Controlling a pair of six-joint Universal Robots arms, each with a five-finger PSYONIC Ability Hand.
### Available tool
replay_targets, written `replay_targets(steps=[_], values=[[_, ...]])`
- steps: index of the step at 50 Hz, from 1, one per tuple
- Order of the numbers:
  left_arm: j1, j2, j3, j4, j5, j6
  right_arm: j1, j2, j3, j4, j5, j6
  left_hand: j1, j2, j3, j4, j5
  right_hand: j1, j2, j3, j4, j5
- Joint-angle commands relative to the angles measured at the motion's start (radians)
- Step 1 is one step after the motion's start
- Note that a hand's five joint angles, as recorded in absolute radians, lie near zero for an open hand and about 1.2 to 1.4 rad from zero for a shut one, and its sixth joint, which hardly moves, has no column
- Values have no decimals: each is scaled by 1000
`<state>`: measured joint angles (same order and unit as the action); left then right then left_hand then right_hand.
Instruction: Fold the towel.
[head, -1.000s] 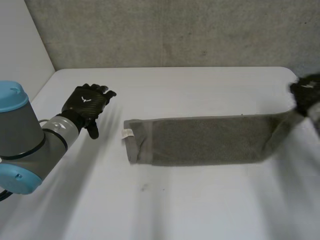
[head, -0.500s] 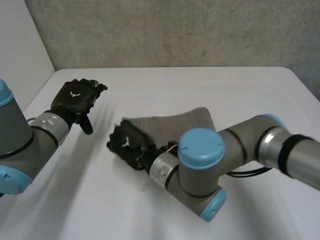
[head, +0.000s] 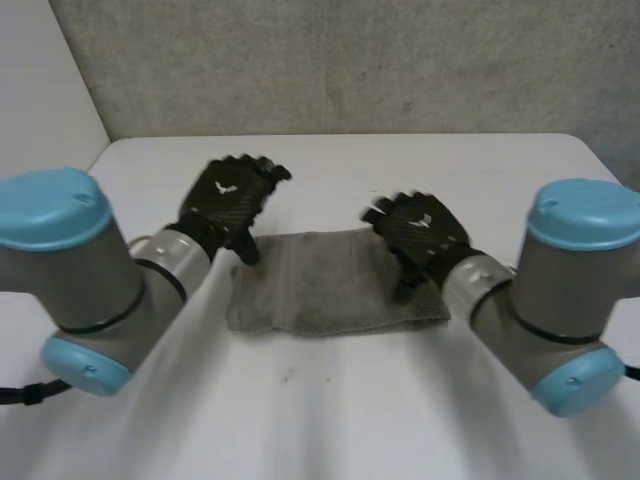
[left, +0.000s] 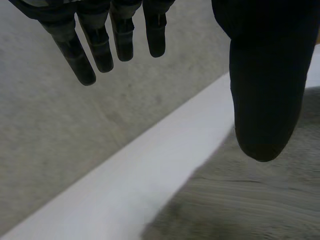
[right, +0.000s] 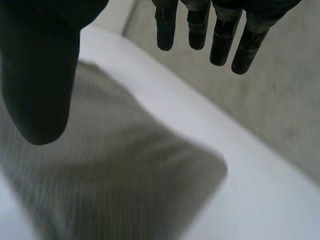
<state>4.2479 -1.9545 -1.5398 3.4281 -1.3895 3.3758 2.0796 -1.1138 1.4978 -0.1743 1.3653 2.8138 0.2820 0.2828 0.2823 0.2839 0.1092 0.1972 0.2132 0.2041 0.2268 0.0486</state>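
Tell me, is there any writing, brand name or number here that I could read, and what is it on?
No readable words or numbers anywhere.
Left robot hand: a small white emblem on its back, a symbol without letters.
Right robot hand: a similar white emblem, no letters.
Towel: plain grey, no print.

Fig.: both arms reach in over the table (head: 330, 430) from the left and right sides.

L. arm (head: 90, 290): grey elbow w/ light-blue caps by the left edge, forearm angled toward mid-table. The left hand (head: 228, 197) has its back facing up. Its fingers (left: 95, 45) are straight, w/ the thumb (left: 262, 90) set apart and nothing held.

R. arm (head: 560, 300): mirrored pose by the right edge. The right hand (head: 418, 230) also has its back up, w/ fingers (right: 220, 35) straight, thumb (right: 40, 75) apart and nothing pinched.

The hands are near each other, not touching.
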Motion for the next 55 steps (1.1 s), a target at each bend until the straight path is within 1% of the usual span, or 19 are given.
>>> replay_targets(steps=[1,3,4,6,7,8,10,18,21,23,29,37,41,42,43,44,46,48,55], values=[[-40,-169,46,-6,-40,11,-156,46,110,45,-19,10,58,57,57,56,56,93,77,86,64,67],[-40,-208,53,-12,-60,52,-180,89,113,41,-20,4,55,54,55,53,53,338,322,331,309,312],[-40,-208,53,-12,-60,53,-181,89,113,41,-20,4,55,54,55,53,53,340,324,333,310,314],[-40,-224,46,-12,-75,98,-187,120,105,39,-19,-17,52,51,52,50,50,728,712,721,698,702],[-40,-224,46,-12,-75,99,-187,120,105,39,-19,-17,52,51,52,50,50,730,714,723,701,704],[-40,-224,40,-12,-82,111,-188,126,99,36,-14,-36,52,51,52,50,50,1050,1034,1043,1020,1024],[-40,-221,33,-13,-86,115,-188,124,95,24,-12,-55,52,51,52,50,50,1198,1182,1191,1168,1172],[-42,-144,-26,-18,-91,114,-157,78,-19,-31,3,-91,55,54,55,53,53,1199,1183,1192,1169,1173],[-32,-89,-54,-20,-92,114,-69,80,-100,-28,14,-94,55,54,55,53,53,1199,1183,1192,1169,1173],[-11,-31,-88,-20,-105,114,64,110,-187,-28,15,-99,55,54,55,53,53,1199,1183,1192,1169,1173],[92,68,-151,-21,-157,111,238,222,-284,-19,-9,-189,49,48,49,47,47,1199,1183,1192,1169,1173],[150,108,-172,-21,-148,103,347,383,-320,-24,-101,-306,46,45,46,44,44,1199,1183,1192,1169,1173],[144,108,-165,-21,-138,85,347,390,-340,-24,-94,-298,46,45,46,44,44,1199,1183,1192,1169,1173],[138,108,-160,-21,-132,73,347,372,-338,-21,-68,-284,46,45,46,44,44,662,646,656,633,636],[138,108,-160,-21,-132,73,347,371,-338,-21,-68,-284,46,45,46,44,44,657,641,650,627,631],[130,109,-154,-18,-123,57,346,341,-330,-21,-27,-254,49,48,49,47,47,-23,-39,-30,-52,-49],[119,108,-140,-17,-114,39,336,295,-321,-19,23,-201,55,54,55,53,53,-23,-39,-30,-52,-49],[90,108,-91,-17,-103,-13,272,200,-285,-19,93,-44,58,57,57,56,56,-23,-39,-30,-52,-49],[34,71,10,-21,-100,-160,179,112,-272,66,66,206,113,112,113,111,111,-23,-39,-30,-52,-49]])
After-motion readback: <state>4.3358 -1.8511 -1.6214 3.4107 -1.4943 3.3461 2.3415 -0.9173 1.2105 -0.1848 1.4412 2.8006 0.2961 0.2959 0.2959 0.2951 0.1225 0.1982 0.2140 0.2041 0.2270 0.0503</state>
